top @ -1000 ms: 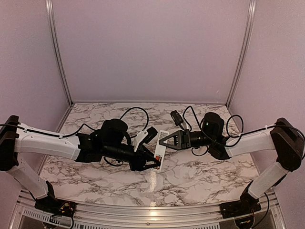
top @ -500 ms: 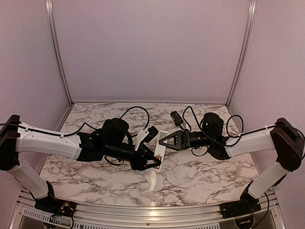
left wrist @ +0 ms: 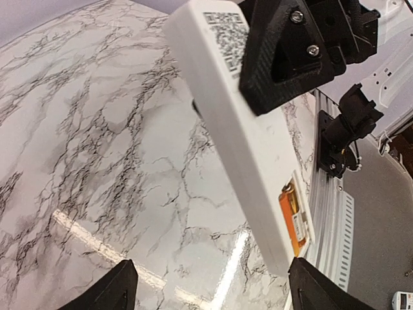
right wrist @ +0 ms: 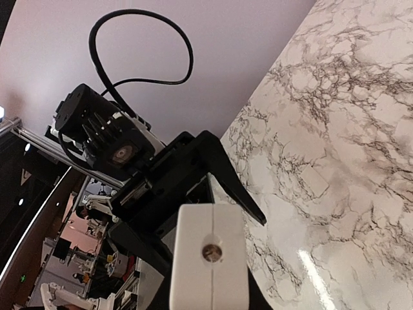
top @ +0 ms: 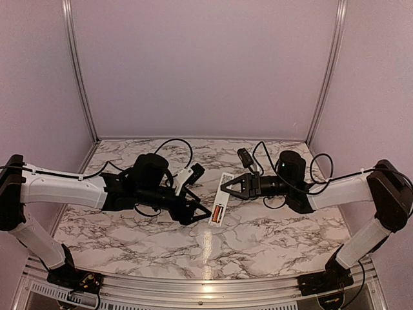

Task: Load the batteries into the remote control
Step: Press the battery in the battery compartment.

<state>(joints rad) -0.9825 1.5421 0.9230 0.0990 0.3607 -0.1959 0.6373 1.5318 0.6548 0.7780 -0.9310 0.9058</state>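
Our right gripper (top: 227, 188) clamped the slim white plastic remote control (left wrist: 239, 148), a copper-brown cylindrical battery (left wrist: 292, 217) seated; our left gripper (left wrist: 216, 287) gaped empty. We judged a second battery next.

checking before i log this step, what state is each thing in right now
remote: back up, battery bay uncovered, gripped at one end
battery: one seated in bay; second not made out
right gripper: shut on remote
left gripper: open, at remote's battery end
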